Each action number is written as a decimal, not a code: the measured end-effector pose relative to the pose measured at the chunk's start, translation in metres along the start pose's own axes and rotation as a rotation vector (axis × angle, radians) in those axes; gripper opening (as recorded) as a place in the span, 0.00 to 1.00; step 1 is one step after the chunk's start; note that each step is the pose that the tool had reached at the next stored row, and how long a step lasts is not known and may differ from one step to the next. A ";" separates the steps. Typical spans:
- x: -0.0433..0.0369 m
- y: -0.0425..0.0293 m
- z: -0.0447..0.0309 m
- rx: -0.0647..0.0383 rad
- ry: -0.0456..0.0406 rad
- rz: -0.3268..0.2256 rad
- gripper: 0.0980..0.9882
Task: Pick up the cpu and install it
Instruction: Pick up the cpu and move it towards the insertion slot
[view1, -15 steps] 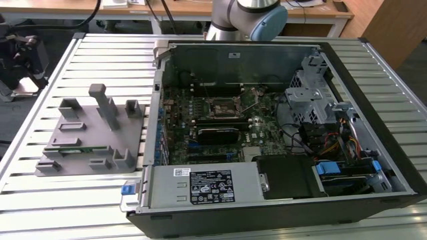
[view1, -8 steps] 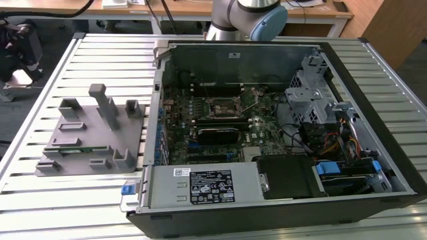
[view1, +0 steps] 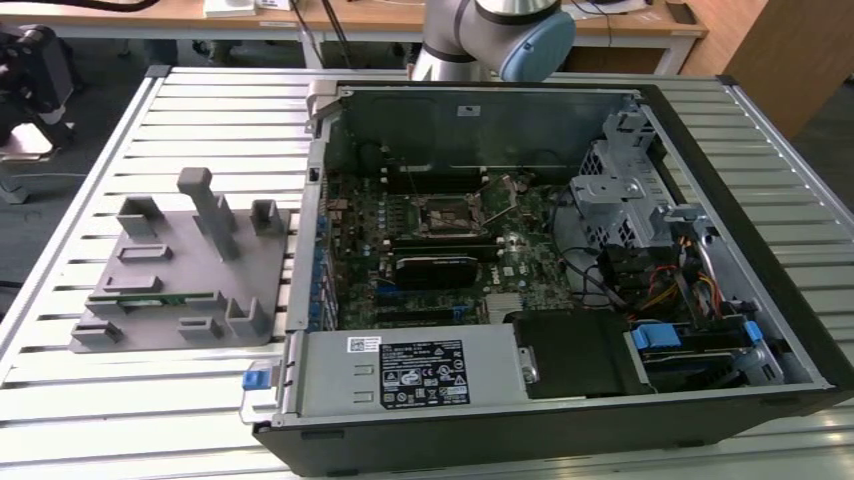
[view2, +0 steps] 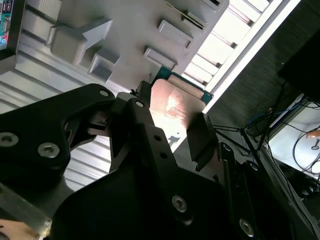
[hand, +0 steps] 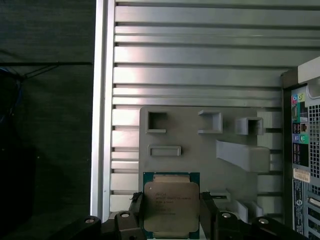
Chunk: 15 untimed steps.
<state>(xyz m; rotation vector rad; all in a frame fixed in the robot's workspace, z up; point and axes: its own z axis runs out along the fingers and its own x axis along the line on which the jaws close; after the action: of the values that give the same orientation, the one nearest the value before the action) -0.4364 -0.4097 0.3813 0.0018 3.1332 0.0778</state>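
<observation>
Cpu (hand: 171, 200), flat square silvery chip, sits clamped edge-to-edge in the black claw (hand: 172, 212), clear of the grey moulded tray (hand: 195, 160).
</observation>
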 end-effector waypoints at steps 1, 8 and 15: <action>0.0000 0.0001 -0.0013 0.000 -0.0001 0.000 0.49; -0.0008 0.0002 -0.0052 -0.002 0.0011 0.000 0.49; -0.0080 0.0002 -0.0052 -0.007 0.0100 0.001 0.49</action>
<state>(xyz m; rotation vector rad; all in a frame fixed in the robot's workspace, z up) -0.4284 -0.4097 0.3866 0.0022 3.1429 0.0890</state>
